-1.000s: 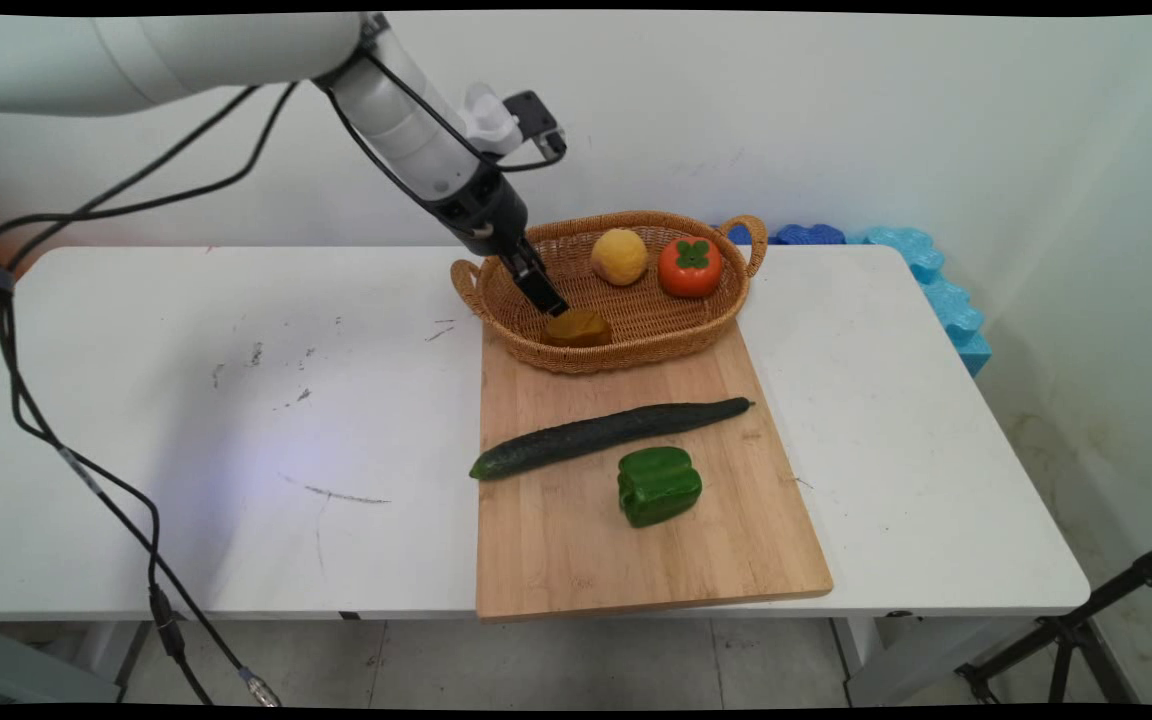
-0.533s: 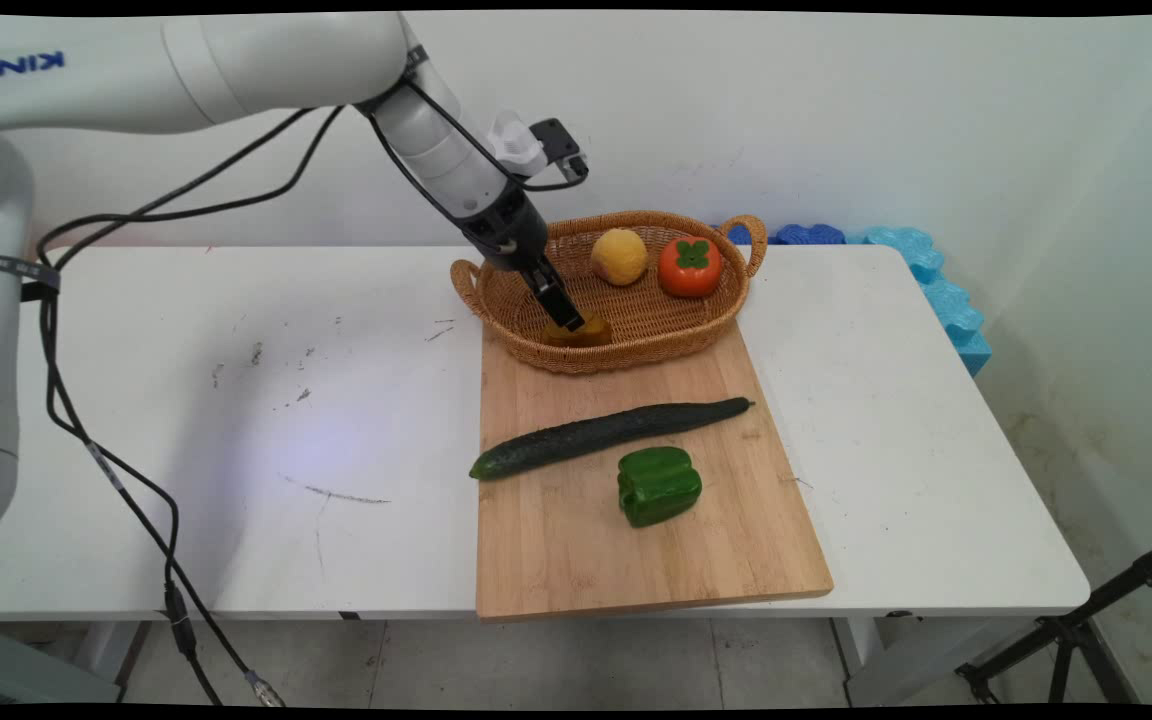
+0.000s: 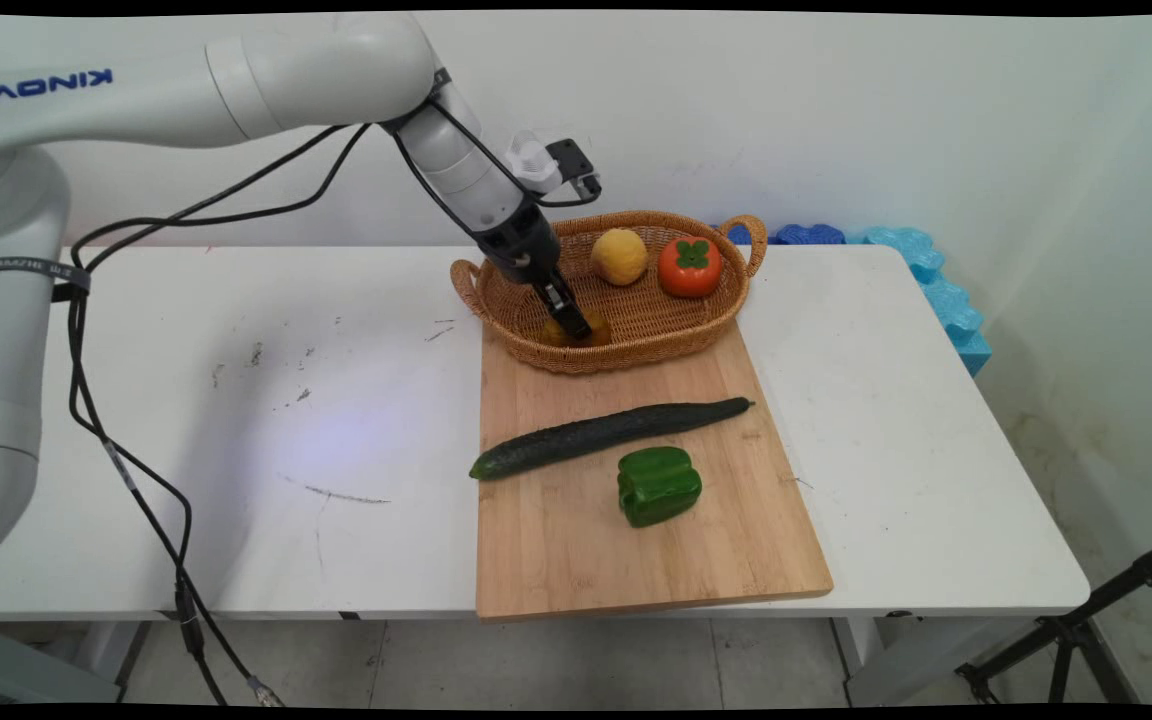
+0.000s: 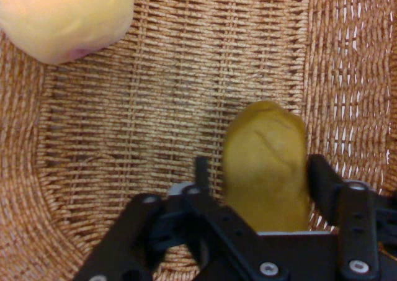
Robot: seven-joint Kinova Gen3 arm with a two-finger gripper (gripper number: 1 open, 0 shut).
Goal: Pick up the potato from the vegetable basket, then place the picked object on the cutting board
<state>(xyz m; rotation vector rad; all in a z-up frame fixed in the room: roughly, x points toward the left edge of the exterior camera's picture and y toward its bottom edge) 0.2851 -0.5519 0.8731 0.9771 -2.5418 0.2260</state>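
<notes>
My black gripper (image 3: 576, 327) reaches down into the near left end of a wicker basket (image 3: 636, 362). In the hand view the gripper (image 4: 260, 165) is closing, one finger on each side of a dull yellow-brown fruit (image 4: 263, 135) lying on the basket floor (image 4: 142, 107). The right finger is at the fruit's edge; a narrow gap shows at the left finger. In the main view the fruit (image 3: 599, 333) is partly hidden behind the fingers. A pale yellow round fruit (image 3: 619, 256) (image 4: 62, 17) and an orange persimmon (image 3: 690, 266) lie farther back in the basket.
The basket stands on the far end of a wooden cutting board (image 3: 636, 570). A long dark cucumber (image 3: 606, 435) and a green bell pepper (image 3: 658, 486) lie on the board. Blue foam pieces (image 3: 936, 280) sit at the white table's (image 3: 236, 400) far right edge.
The gripper has come down and slightly right into the basket, from just above the yellow-brown fruit to straddling it. Nothing else has moved.
</notes>
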